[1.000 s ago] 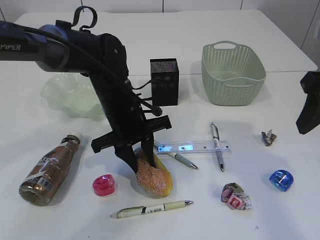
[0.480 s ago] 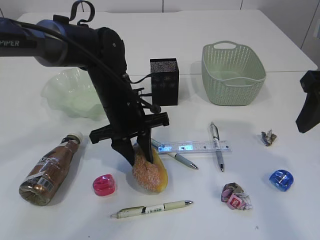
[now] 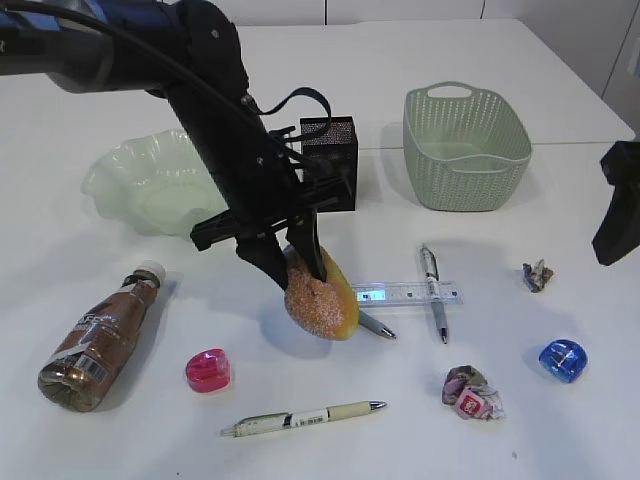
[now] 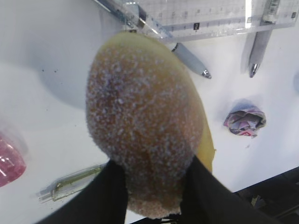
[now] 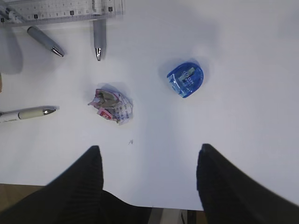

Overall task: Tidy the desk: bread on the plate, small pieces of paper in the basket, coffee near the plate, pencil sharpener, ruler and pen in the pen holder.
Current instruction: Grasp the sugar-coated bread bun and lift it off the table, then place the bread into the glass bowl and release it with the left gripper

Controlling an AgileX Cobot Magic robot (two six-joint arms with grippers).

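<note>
My left gripper [image 3: 297, 262] is shut on the sugared bread [image 3: 320, 297], held above the table; it fills the left wrist view [image 4: 142, 135]. The pale green plate [image 3: 130, 185] lies at the back left. The coffee bottle [image 3: 100, 335] lies on its side at the left. The clear ruler [image 3: 405, 294] and two grey pens [image 3: 434, 292] lie mid-table; a cream pen [image 3: 305, 416] lies in front. The black pen holder [image 3: 330, 160] stands behind. There is a pink sharpener [image 3: 208, 369], a blue sharpener [image 3: 562, 360], and paper balls [image 3: 473, 392] [image 3: 537, 275]. My right gripper [image 5: 147, 156] is open and empty.
The green basket [image 3: 466, 148] stands at the back right. The right arm [image 3: 620, 205] hangs at the right edge of the exterior view. The right wrist view shows the blue sharpener [image 5: 186, 78], a paper ball [image 5: 111, 105] and the table's front edge.
My left gripper has lifted the bread off the table and carried it up and slightly right. The right arm has not moved.
</note>
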